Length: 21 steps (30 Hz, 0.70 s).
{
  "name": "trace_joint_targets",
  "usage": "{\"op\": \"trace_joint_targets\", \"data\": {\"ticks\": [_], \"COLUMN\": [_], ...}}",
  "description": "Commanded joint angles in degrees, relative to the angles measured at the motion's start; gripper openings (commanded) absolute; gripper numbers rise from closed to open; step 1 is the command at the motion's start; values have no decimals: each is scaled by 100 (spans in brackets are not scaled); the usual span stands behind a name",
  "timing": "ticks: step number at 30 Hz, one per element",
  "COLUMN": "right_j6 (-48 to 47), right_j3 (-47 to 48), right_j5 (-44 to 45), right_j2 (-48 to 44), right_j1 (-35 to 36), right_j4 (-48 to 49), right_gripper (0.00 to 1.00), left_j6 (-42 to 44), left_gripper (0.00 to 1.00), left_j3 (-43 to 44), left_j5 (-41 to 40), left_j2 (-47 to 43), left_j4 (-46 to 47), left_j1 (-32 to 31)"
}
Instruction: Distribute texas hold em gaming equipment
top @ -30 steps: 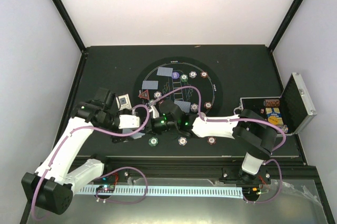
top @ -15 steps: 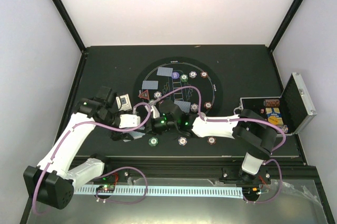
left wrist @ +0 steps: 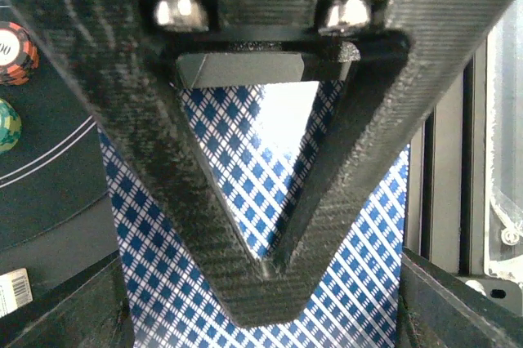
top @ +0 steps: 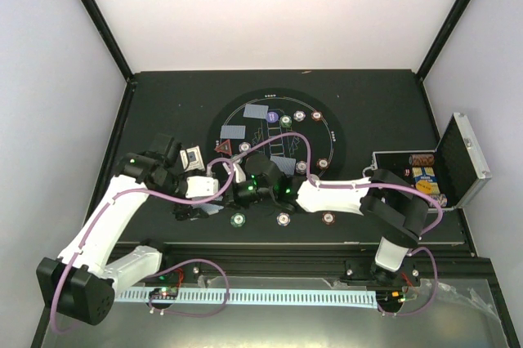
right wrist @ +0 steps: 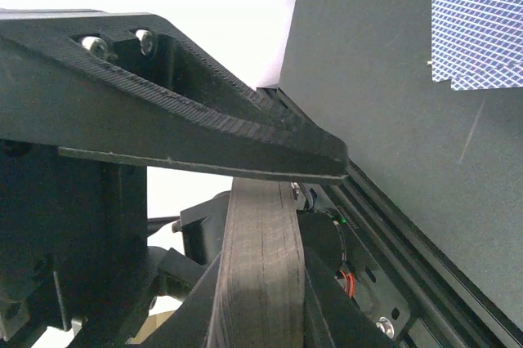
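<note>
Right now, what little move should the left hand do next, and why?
I'd guess: close the left hand on the blue-checked card. The card is still up in the air at the stack in the right hand, so it isn't dealt yet. The card stack has more to hand out.
</note>
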Motion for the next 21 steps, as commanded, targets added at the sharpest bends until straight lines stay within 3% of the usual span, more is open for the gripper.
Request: {"op": "trace_joint_targets", "data": {"ticks": [1,11,21], "right_j6": [85,117,173], "right_j3": [218,115,76], "right_j5": [-92,-40,-14], "right_j2": [58,66,94], "right_j1": [36,32,30], "right_j4": [210,209,250], "right_gripper": [1,1,1], "left_j6": [52,80,246], "left_gripper": [80,74,82], "left_j3": [-42,-47,-271], "left_j5": [221,-230,-120], "left_j2": [-68,48,-300], "left_j4": [203,14,79], "left_j1": [-2,-2,-2]}}
